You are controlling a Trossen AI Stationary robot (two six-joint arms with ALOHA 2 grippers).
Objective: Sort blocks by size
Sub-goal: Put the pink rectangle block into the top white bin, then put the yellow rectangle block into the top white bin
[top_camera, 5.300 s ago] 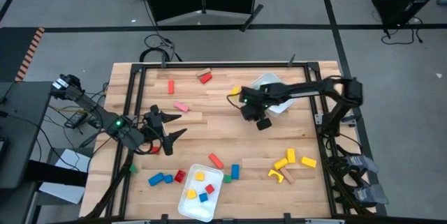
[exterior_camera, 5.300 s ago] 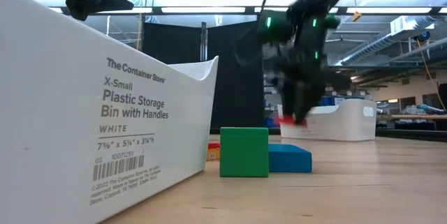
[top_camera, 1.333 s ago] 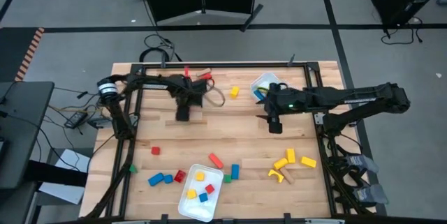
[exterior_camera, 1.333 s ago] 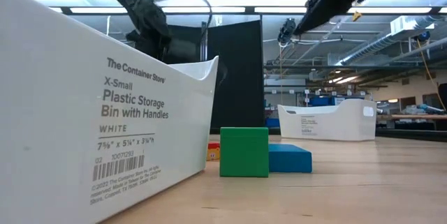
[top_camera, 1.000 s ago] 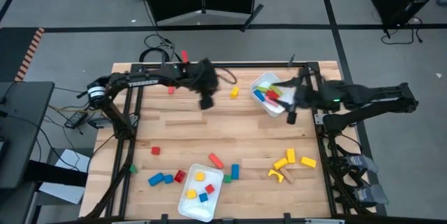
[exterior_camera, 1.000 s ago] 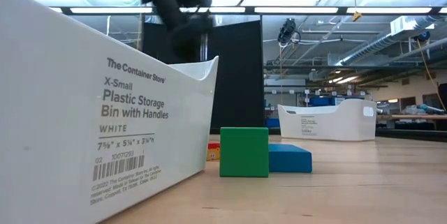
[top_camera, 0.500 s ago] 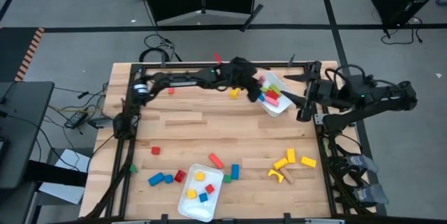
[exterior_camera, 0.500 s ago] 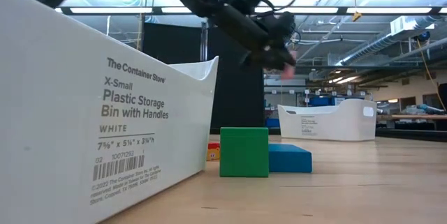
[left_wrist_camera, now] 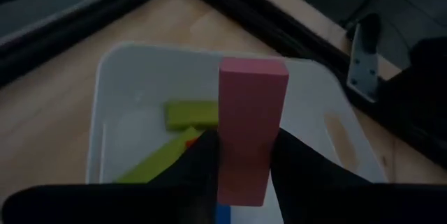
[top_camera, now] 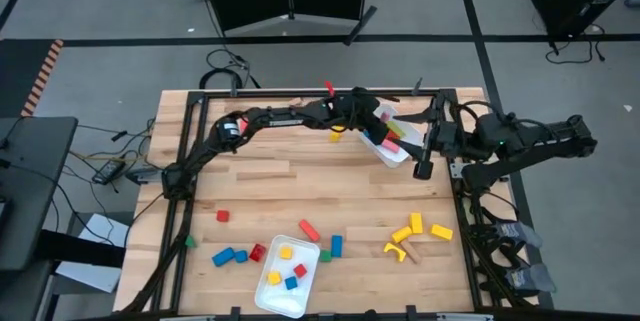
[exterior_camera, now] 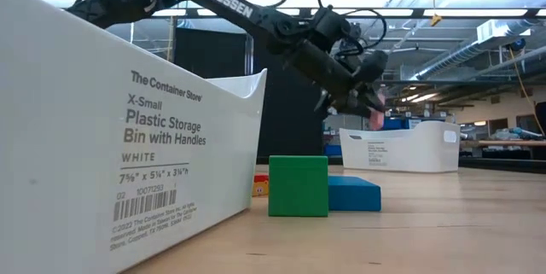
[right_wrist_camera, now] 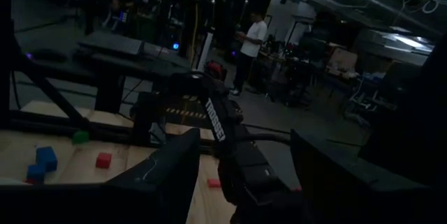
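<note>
On the left of the tabletop [top_camera: 250, 176] lie a small red cube [top_camera: 222, 216] and two blue blocks [top_camera: 229, 256], near the front bin [top_camera: 288, 279] that holds little cubes. The left gripper [top_camera: 372, 121] reaches across to the far bin [top_camera: 398, 153], its jaws closed on a pink bar [left_wrist_camera: 249, 126] held upright over the bin's middle; a green bar [left_wrist_camera: 190, 113] already lies inside. The right gripper [top_camera: 424, 141] waits high above that bin's right edge, jaws parted and empty.

The risk, as I judge it, is the release: the bar hangs on end above the bin, so it may topple against the wall or bounce out over the rim. The two grippers also sit close, and a careless swing could clip them together or nudge the bin.

The surface is pale wood planking in a black metal frame. Yellow blocks [top_camera: 412, 233] lie at front right. Beyond is a dim workshop with benches, ceiling lights and a person standing [right_wrist_camera: 248, 39].
</note>
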